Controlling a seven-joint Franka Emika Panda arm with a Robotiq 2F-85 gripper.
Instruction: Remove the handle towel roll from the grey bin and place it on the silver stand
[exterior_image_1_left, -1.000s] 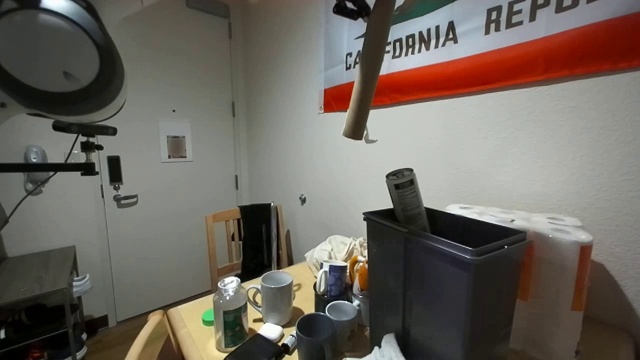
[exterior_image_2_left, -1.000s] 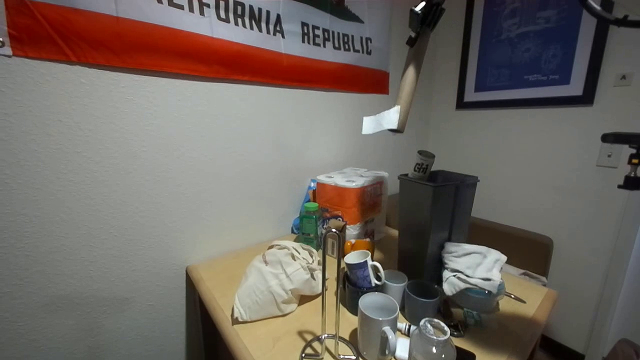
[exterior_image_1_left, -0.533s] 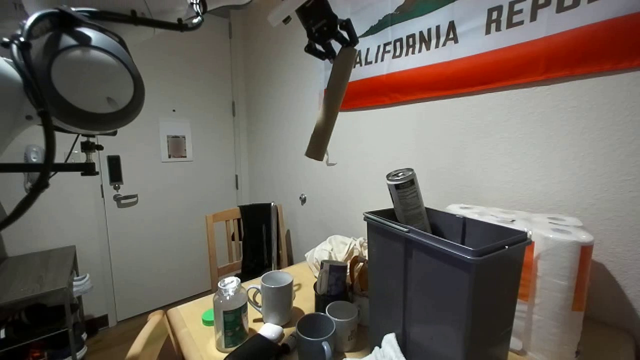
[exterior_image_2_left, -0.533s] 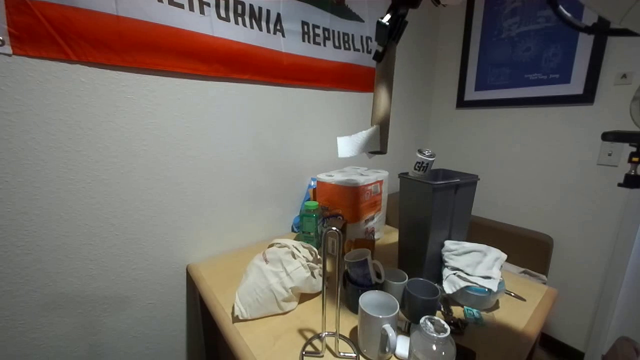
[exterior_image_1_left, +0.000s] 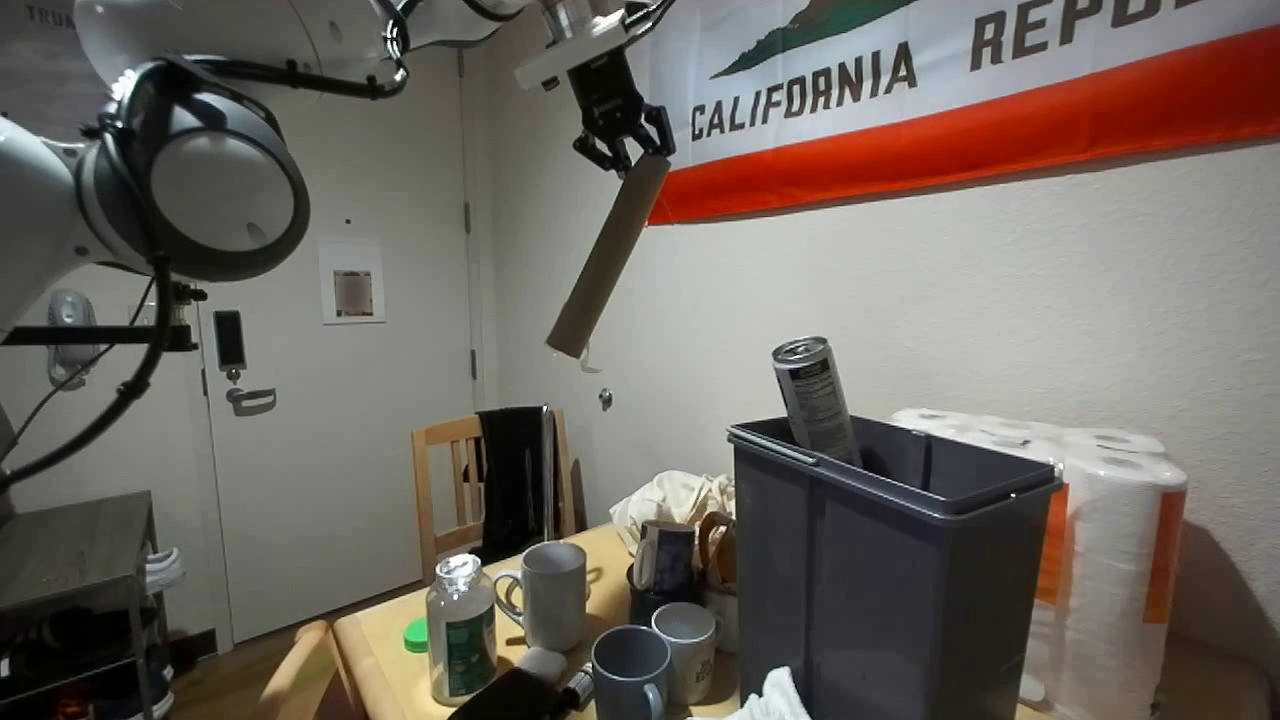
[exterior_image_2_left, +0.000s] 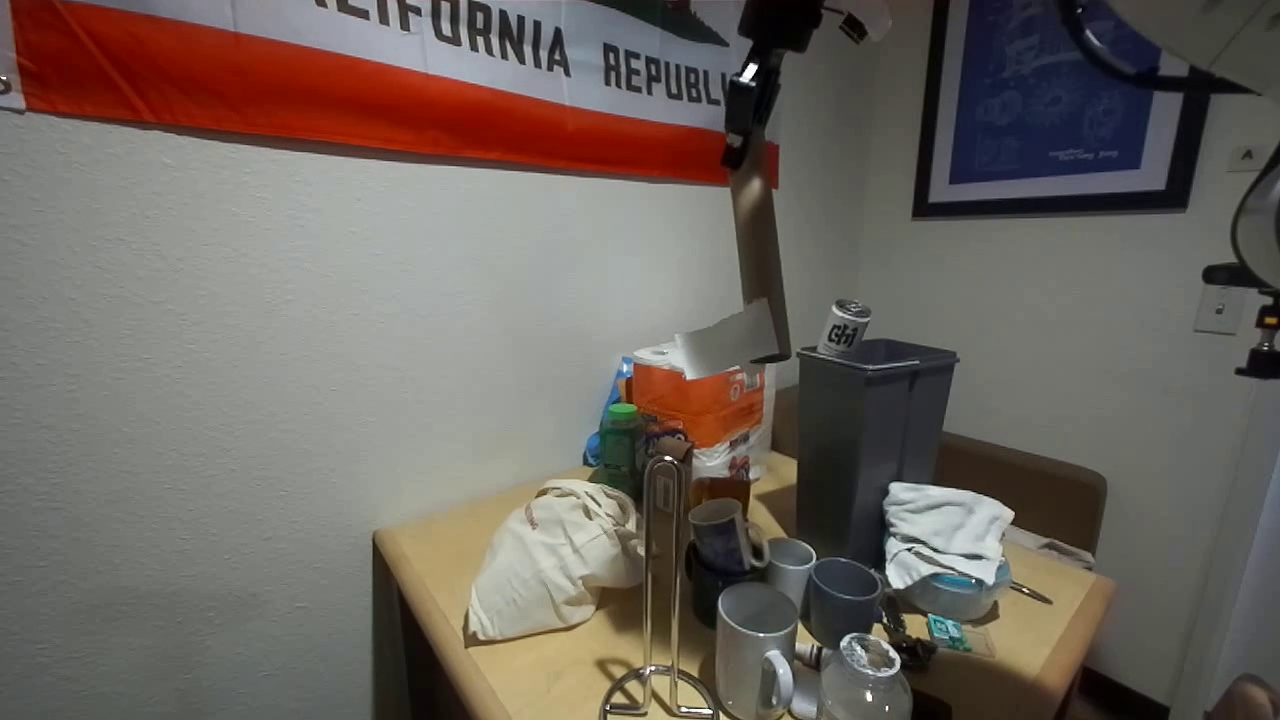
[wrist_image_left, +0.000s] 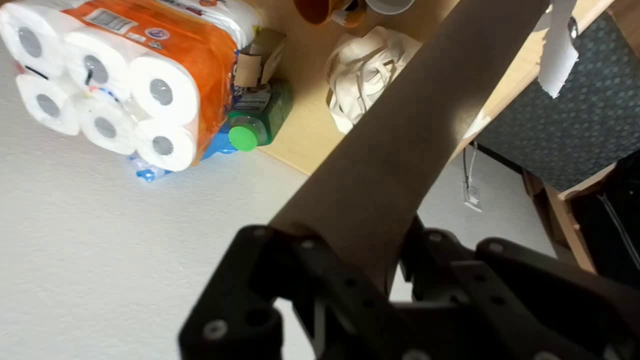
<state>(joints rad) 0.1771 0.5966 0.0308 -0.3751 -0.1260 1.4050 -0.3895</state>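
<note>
The handle towel roll (exterior_image_1_left: 608, 258), a long brown cardboard tube, hangs tilted in the air with my gripper (exterior_image_1_left: 643, 158) shut on its upper end. A white paper scrap (exterior_image_2_left: 727, 343) clings to the tube's lower end. In the wrist view the tube (wrist_image_left: 400, 145) runs away from the dark fingers (wrist_image_left: 320, 280) toward the upper right. The grey bin (exterior_image_2_left: 865, 450) stands upright on the table, apart from the tube and lower. Nearer that camera rises the silver stand (exterior_image_2_left: 648, 570), a tall wire loop on a round base, with nothing on it.
A can (exterior_image_1_left: 818, 400) leans out of the bin. Around the stand are a grey mug (exterior_image_2_left: 755, 650), a cloth bag (exterior_image_2_left: 560, 570) and a clear jar (exterior_image_2_left: 865, 685). A pack of paper rolls (exterior_image_2_left: 705, 395) and a green bottle (exterior_image_2_left: 620, 445) stand by the wall.
My gripper has come down and moved left in both exterior views, carrying the tube farther from the bin. The tube's lower end swings farther left in an exterior view.
</note>
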